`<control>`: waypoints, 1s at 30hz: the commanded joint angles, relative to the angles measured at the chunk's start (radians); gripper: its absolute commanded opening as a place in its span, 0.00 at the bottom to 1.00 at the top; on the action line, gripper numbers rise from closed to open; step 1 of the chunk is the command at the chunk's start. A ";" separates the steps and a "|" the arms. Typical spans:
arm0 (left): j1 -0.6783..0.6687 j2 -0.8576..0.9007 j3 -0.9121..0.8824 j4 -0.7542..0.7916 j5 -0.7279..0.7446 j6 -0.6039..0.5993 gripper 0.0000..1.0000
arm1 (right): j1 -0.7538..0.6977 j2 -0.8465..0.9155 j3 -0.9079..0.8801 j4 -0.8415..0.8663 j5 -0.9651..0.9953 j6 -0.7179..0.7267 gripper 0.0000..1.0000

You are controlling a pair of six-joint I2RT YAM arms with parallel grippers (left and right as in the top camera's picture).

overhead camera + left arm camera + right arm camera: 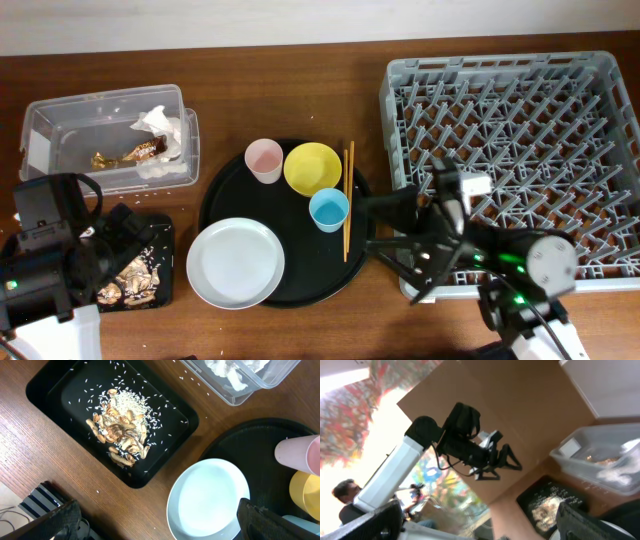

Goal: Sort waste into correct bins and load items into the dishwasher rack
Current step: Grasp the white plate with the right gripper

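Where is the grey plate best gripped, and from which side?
Likely the plate by its lower-left rim in the overhead view, coming in low from the left. It lies flat and face up, and there it overhangs the edge of the round tray, so a finger could slip under.

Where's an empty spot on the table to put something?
Bare wood lies between the clear box and the rack, behind the round tray. The rack holds nothing. The round tray is crowded: plate, pink cup, blue cup, bowl, chopsticks.

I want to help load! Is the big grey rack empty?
Empty, as far as visible: the dishwasher rack shows only bare pegs; the right arm hides its corner.
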 commanded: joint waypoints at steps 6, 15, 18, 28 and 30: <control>0.005 -0.005 0.016 0.001 0.003 -0.005 0.99 | 0.276 0.241 0.307 -0.611 0.364 -0.399 0.99; 0.005 -0.005 0.016 0.001 0.003 -0.005 0.99 | 0.693 0.528 0.667 -1.292 1.059 -0.496 0.99; 0.005 -0.005 0.016 0.001 0.003 -0.005 0.99 | 0.731 0.656 0.669 -1.289 1.069 -0.414 0.99; 0.005 -0.005 0.016 0.001 0.003 -0.005 0.99 | 0.729 0.816 0.669 -1.177 0.982 -0.417 0.99; 0.005 -0.005 0.016 0.001 0.003 -0.005 0.99 | 0.729 0.854 0.669 -1.180 0.988 -0.366 0.99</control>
